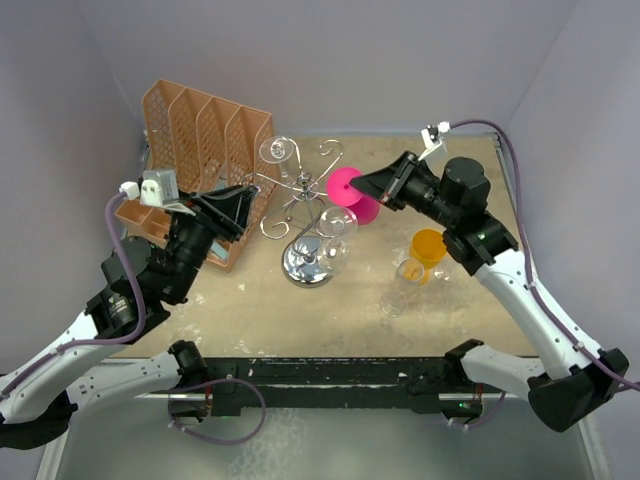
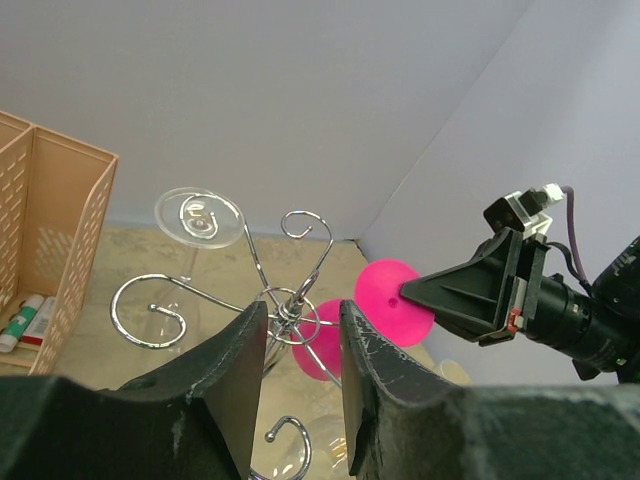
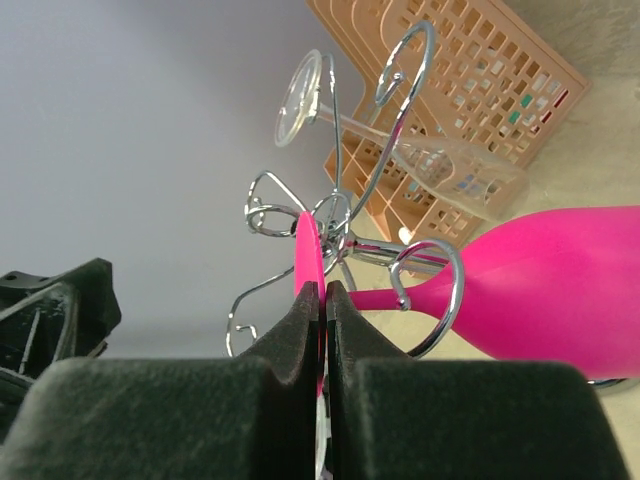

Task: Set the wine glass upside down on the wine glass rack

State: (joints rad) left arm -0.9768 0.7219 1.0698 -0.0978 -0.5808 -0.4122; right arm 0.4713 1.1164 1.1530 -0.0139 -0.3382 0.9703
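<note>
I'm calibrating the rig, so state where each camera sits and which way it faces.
Top external: above and behind the arms, looking down on the table; both arms show.
Left wrist: rides the left arm, faces the wine glass rack; left gripper below.
Right wrist: rides the right arm, faces the rack; right gripper shut on the wine glass foot.
Both wrist views share rack and glass.

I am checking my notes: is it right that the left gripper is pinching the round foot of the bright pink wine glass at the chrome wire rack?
Not quite: it is the right gripper that pinches the round foot of the bright pink wine glass at the chrome wire rack; the right wrist view shows it.
</note>
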